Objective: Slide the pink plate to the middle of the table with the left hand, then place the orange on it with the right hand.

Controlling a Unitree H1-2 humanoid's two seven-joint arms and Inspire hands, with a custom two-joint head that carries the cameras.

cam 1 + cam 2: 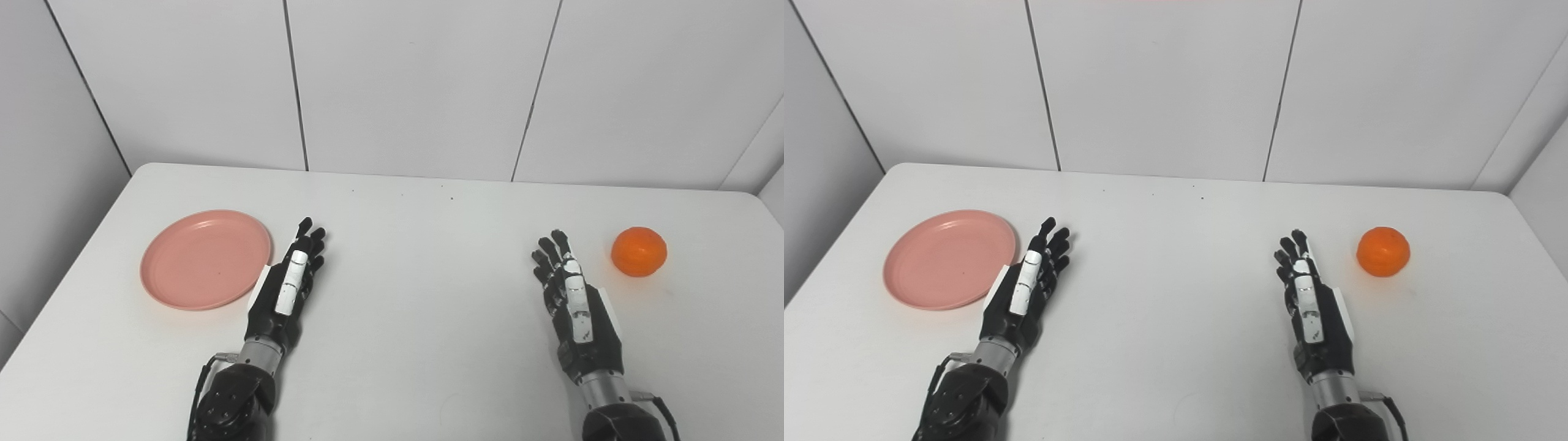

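Observation:
A pink plate [205, 258] lies flat on the left part of the white table [416, 294]. My left hand [288, 286] is open with fingers stretched forward, just right of the plate's rim, its edge close to or touching the rim. An orange [639, 252] sits on the right part of the table. My right hand [576, 300] is open, fingers extended, a short way left of and nearer than the orange, apart from it. Neither hand holds anything.
White wall panels [416, 86] stand behind the table's far edge. The table's left edge runs close to the plate, and its right edge lies a little beyond the orange. Bare tabletop lies between the two hands.

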